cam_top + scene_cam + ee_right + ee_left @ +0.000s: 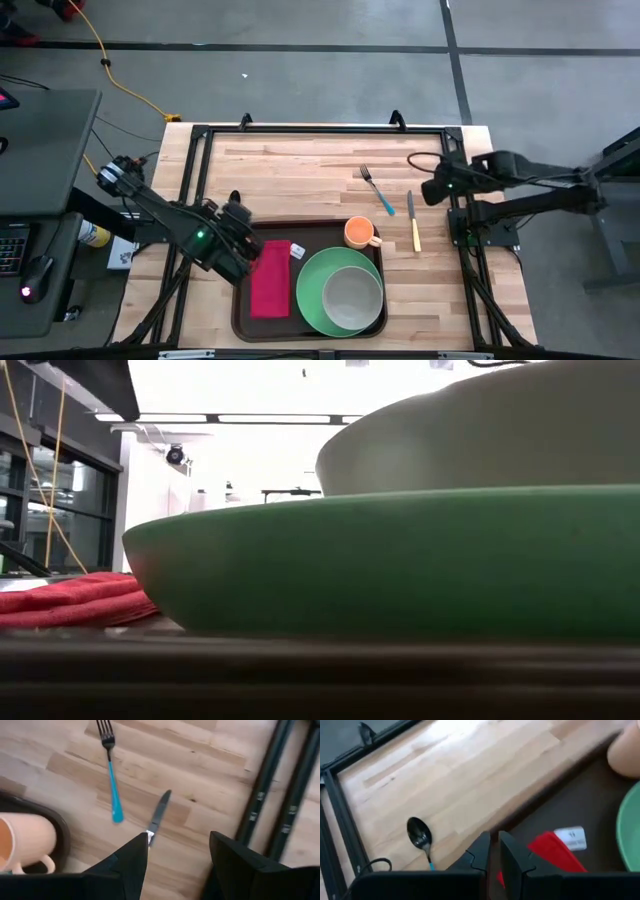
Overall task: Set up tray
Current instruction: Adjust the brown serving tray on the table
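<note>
The dark brown tray [312, 238] lies at the table's near edge. On it rest a folded red napkin [270, 280], a green plate [312, 290] carrying a grey bowl [352, 297], and an orange cup [359, 233]. My left gripper [240, 222] hovers over the tray's far left corner, slightly open, nothing between its fingers. A blue-handled spoon [420, 836] lies on the wood just beyond it. My right gripper [432, 190] hangs open [180, 857] above the yellow-handled knife [413, 222], clear of it. A blue-handled fork [377, 190] lies to the knife's left.
Black frame rails [200, 180] run along the table's edges, one close beside my right gripper [260, 795]. Bare wood [290, 165] stretches across the far half. In the low view the plate [400, 560] and bowl [500, 430] fill the picture, napkin [70, 600] at left.
</note>
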